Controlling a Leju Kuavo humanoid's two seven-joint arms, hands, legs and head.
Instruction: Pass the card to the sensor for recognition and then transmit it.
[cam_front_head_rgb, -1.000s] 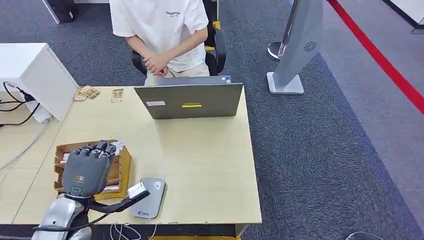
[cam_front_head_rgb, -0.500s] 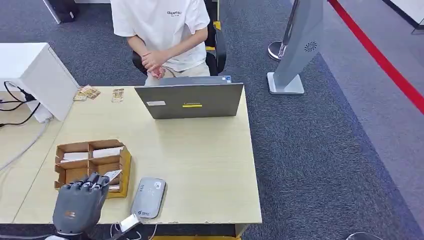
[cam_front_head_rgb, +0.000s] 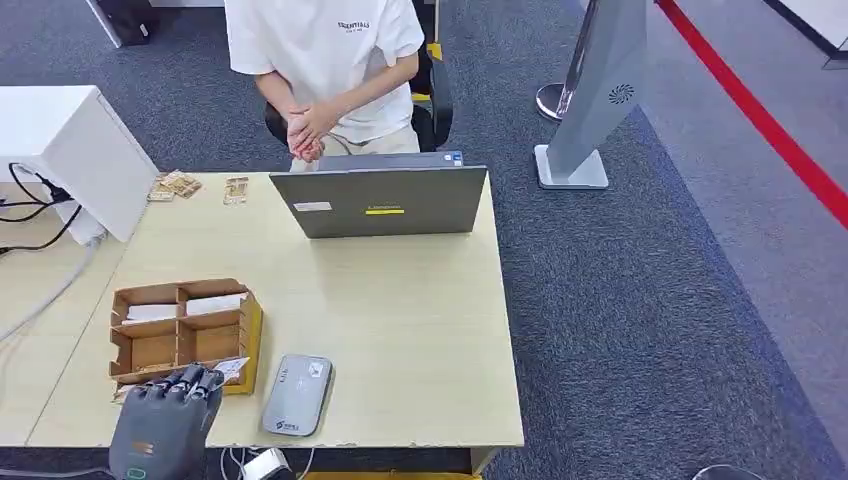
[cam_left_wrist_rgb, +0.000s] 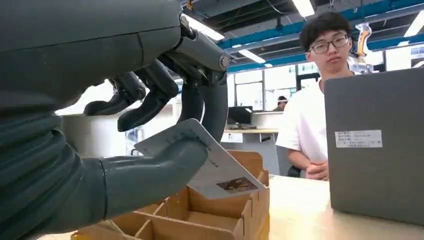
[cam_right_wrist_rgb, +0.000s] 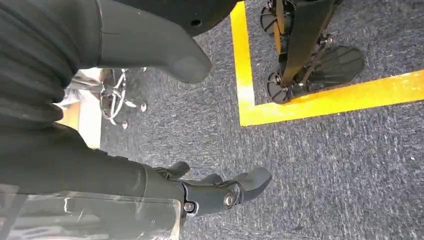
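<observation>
Card (cam_left_wrist_rgb: 220, 172) pinched in left hand (cam_front_head_rgb: 165, 425) between thick grey thumb (cam_left_wrist_rgb: 150, 175) and darker fingers (cam_left_wrist_rgb: 202, 95), held tilted just above the near corner of the cardboard divider box (cam_front_head_rgb: 180, 330). Small printed picture visible on the card's lower corner in the left wrist view. In the head view the card (cam_front_head_rgb: 232, 368) shows as a pale sliver at the fingertips, over the box's near right edge.

Left hand sits low at the near edge of the counter (cam_front_head_rgb: 400, 330), back of the hand toward the camera.

Sensor (cam_front_head_rgb: 297, 395), a flat grey pad with rounded corners, lies on the counter just beside the box, to its right, close to the near edge. Card is not over it.

Box compartments hold further white cards (cam_front_head_rgb: 212, 304) in the far row.

Grey laptop (cam_front_head_rgb: 378, 200) stands open at the far side of the counter, lid back facing the robot. Person in white T-shirt (cam_front_head_rgb: 325, 50) seated behind it, hands clasped.

Right hand (cam_right_wrist_rgb: 220, 192) hangs over grey carpet floor (cam_right_wrist_rgb: 325, 165), fingers loosely curled, apart, holding nothing.
</observation>
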